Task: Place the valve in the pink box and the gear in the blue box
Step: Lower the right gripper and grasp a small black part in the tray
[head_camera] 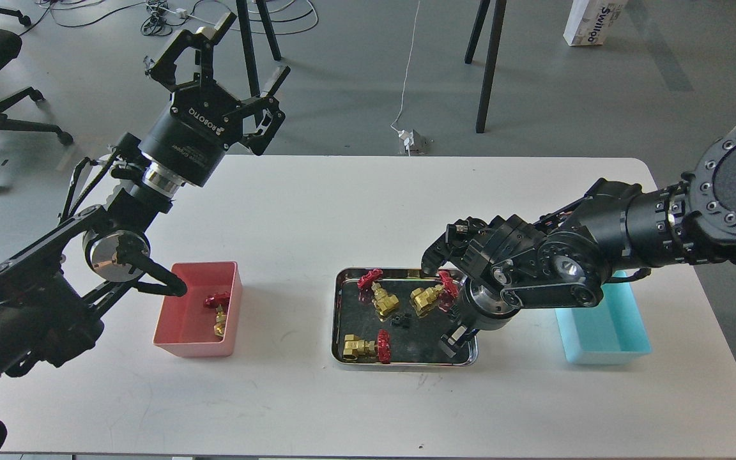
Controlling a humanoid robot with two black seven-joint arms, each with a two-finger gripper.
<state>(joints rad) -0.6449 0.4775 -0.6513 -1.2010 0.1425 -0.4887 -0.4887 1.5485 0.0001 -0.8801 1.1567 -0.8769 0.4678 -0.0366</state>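
White and mostly bare, the bench [317,211] offered wide free room along its near edge and across its middle. Toward the near edge a steel tray [342,281] carried three valves; the one at its far right corner, the valve [430,299], lay beside the right pincer [450,303], whose fingers were spread apart over that corner, clamped on nothing. A small black gear [400,321] sat mid-tray among them. Crowding was judged the main risk: a finger could nudge a neighbouring valve or catch the tray rim and shift it. The blue box [604,332] stood partly hidden under the right arm near the right edge. The pink box [197,319], toward the left edge, already held one valve. Farther back, the left pincer [221,67] was raised clear, open and empty.
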